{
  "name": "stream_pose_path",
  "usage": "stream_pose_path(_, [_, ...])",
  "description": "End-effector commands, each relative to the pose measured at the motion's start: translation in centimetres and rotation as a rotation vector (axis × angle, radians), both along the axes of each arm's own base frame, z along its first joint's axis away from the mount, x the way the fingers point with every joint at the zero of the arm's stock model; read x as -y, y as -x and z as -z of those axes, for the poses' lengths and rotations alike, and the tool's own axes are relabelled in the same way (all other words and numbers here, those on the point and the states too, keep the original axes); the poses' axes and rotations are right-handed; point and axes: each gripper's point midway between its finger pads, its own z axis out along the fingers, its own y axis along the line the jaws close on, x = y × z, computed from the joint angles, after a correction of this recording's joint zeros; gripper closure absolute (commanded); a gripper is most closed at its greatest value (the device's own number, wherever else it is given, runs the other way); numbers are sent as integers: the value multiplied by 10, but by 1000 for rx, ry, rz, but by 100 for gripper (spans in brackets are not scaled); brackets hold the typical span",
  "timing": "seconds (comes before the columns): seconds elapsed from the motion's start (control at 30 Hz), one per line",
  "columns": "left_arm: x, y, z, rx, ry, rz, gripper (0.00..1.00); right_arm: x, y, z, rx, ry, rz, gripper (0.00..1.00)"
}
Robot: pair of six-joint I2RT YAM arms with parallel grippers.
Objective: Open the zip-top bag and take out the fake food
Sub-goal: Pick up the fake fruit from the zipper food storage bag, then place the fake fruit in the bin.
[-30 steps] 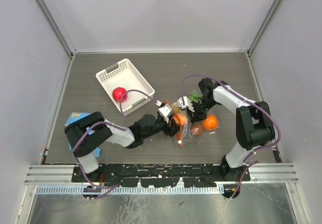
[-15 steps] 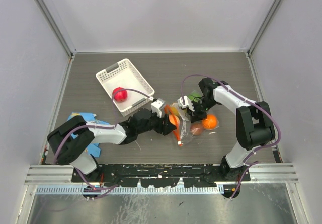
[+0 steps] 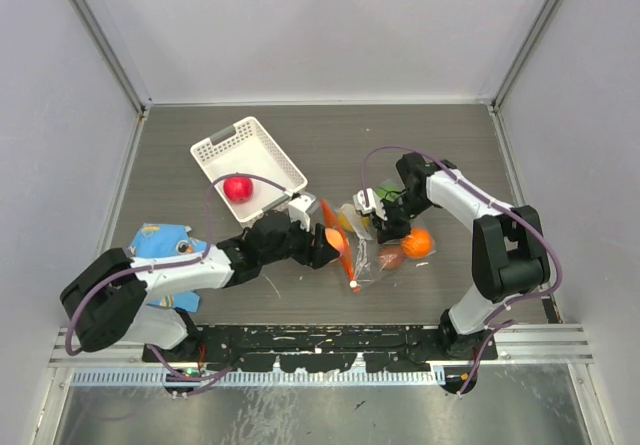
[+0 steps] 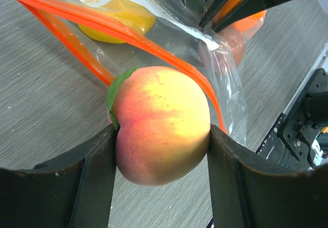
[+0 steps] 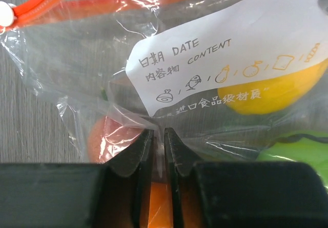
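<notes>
The clear zip-top bag [image 3: 368,255] lies at table centre, its orange zip strip [image 3: 347,255] open toward the left. My left gripper [image 3: 330,240] is shut on a peach toy fruit [image 4: 161,123], held just outside the bag mouth [image 4: 154,38] above the table. My right gripper [image 3: 383,222] is shut on a fold of the bag's plastic [image 5: 159,128] below its white label [image 5: 220,48]. A yellow fruit [image 4: 115,13], an orange one [image 3: 417,242], a brown-red one [image 3: 392,257] and a green one [image 5: 302,146] stay inside the bag.
A white basket [image 3: 215,150] stands at the back left with a red-pink fruit [image 3: 237,187] in it. A blue printed cloth [image 3: 160,240] lies by the left arm's base. Grey walls enclose the table.
My left gripper has drawn back to the left with the peach, away from the bag mouth and nearer the basket. The right gripper has kept its hold on the bag.
</notes>
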Motion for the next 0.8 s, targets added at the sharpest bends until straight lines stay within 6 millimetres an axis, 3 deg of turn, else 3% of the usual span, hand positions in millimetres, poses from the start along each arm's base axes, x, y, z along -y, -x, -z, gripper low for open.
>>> stream_pose_path(0.0, [-9, -9, -29, 46, 22, -52, 100, -10, -5, -31, 73, -78, -7, 76])
stream_pose_path(0.27, [-31, -17, -53, 98, 26, -111, 100, -14, -3, -47, 95, -113, -3, 62])
stream_pose_path(0.77, [-75, -48, -86, 170, 4, -216, 100, -18, -3, -61, 107, -145, 3, 60])
